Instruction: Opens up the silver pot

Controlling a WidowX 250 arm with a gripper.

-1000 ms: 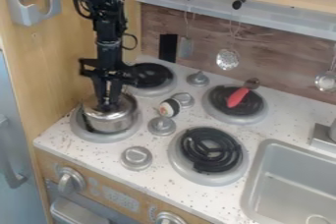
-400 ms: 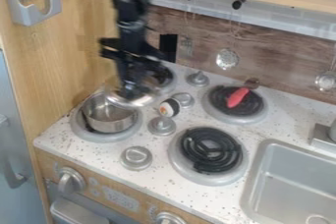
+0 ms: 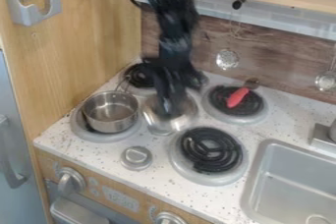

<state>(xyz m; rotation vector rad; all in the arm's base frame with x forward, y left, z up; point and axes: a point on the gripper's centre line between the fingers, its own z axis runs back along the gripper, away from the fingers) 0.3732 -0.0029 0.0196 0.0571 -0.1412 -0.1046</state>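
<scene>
Right of the pot, my gripper (image 3: pixel 171 111) hangs over the middle of the stove, shut on the silver lid (image 3: pixel 152 116), which is held away from the pot. The silver pot (image 3: pixel 109 121) rests uncovered on the front left burner, its inside visible and its thin handle toward the back. Part of the lid is hidden behind the gripper.
Around the lid are the front right burner (image 3: pixel 211 150), the back left burner (image 3: pixel 138 76) and the back right burner with a red-handled utensil (image 3: pixel 238 97). A knob (image 3: pixel 136 157) stands in front. The sink (image 3: pixel 298 181) is at the right.
The lid has come off the pot and moved right with my gripper, now over the middle knobs and the small black and white item. The pot has stayed on its burner.
</scene>
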